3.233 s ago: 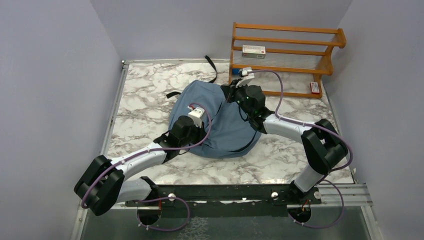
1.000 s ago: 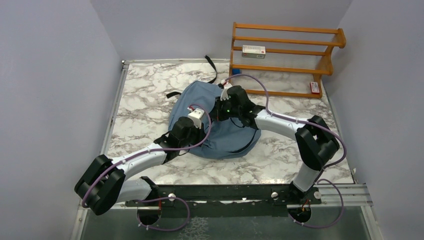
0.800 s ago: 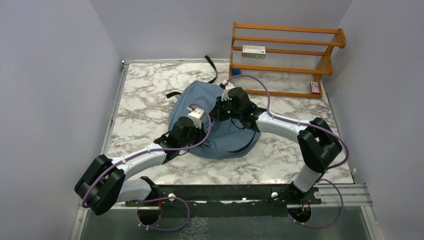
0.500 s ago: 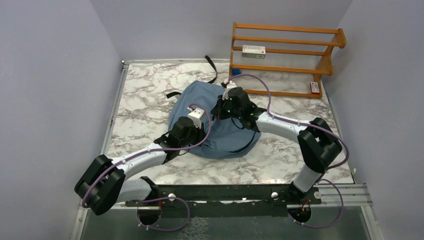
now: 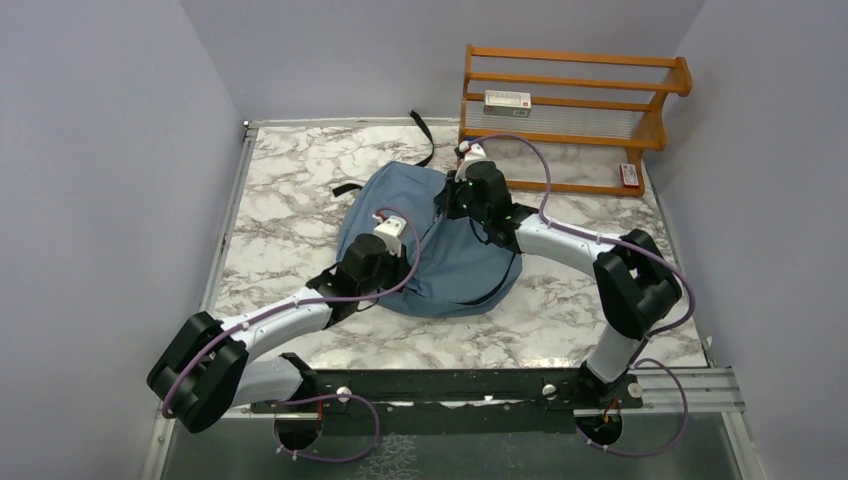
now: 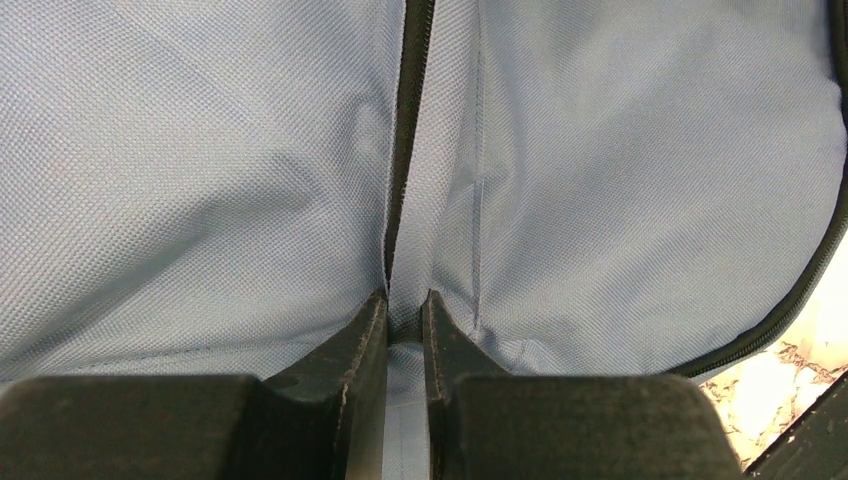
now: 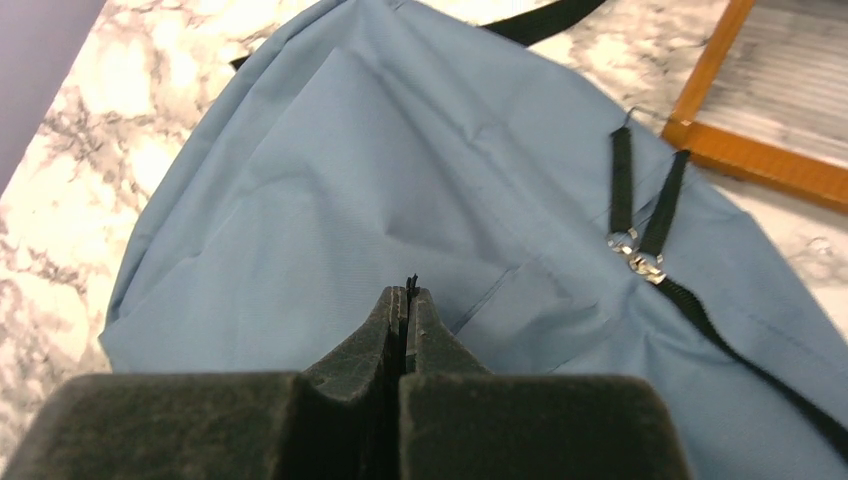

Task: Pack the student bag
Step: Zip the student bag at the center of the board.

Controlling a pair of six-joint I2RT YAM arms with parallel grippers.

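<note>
The student bag [image 5: 450, 255], dusty-blue with black straps, lies flat in the middle of the marble table [image 5: 290, 210]. My left gripper [image 5: 398, 248] presses on the bag's near-left part. In the left wrist view the left gripper [image 6: 405, 300] is shut on a small fold of the bag's fabric [image 6: 620, 180], just below the closed dark zipper [image 6: 405, 130]. My right gripper [image 5: 447, 203] hovers over the bag's far side. In the right wrist view the right gripper [image 7: 410, 293] is shut above the bag [image 7: 350, 170], with a tiny black sliver at its tips. Two metal zipper pulls [image 7: 635, 250] lie close together to its right.
A wooden rack [image 5: 570, 110] stands at the back right. It holds a small white box [image 5: 507, 99] on a shelf and a small red item [image 5: 629, 175] at its base. A black strap [image 5: 425, 135] trails behind the bag. Walls close in left, right and behind.
My right gripper has drawn back from the bag's middle toward its far right edge, near the rack. The left gripper and the bag have stayed put.
</note>
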